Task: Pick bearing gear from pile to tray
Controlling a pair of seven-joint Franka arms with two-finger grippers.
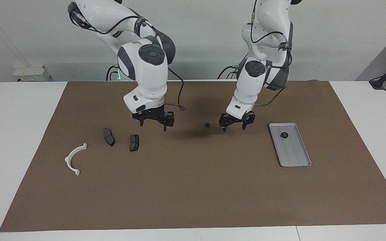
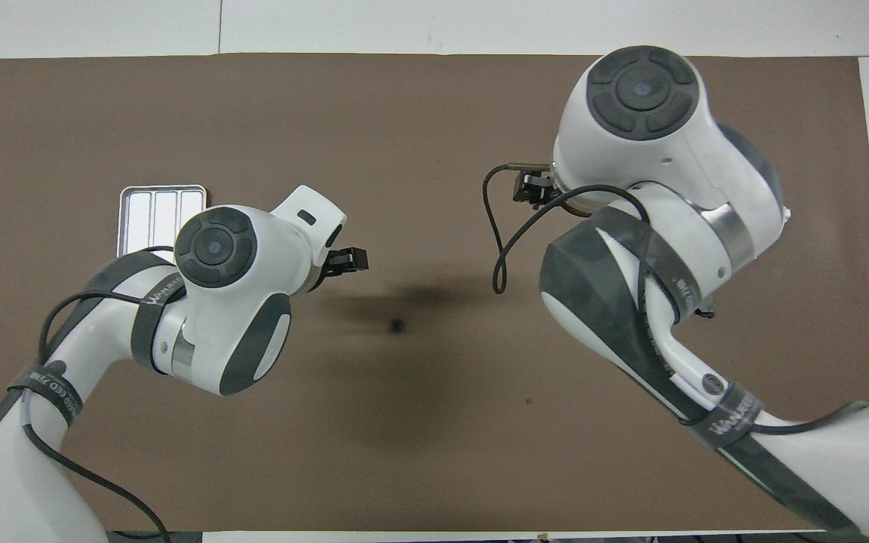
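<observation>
Black and spread apart, the left tool hangs empty just above the brown mat, between a small black gear and the tray. That gear lies loose on the mat just beside the tool, toward the right arm's end, touching nothing; from overhead it shows as a dark dot in the bare middle strip between the two arms. A second gear sits inside the tray, at the end nearer the robots, clear of the raised rim. The tray lies toward the left arm's end of the desk, its long edges slanting slightly, with open mat on all sides; from overhead the left arm covers most of it.

The right tool is also spread and holds nothing, raised over bare mat toward the right arm's end. Just nearer the robots than it lie two grey pads, near each other but apart. The white arc rests farther out, close to the mat's edge at the right arm's end, though fully on the mat.

Most free room lies in the wide half of the mat farthest from the robots, where nothing stands. White desk borders the mat at both ends.
</observation>
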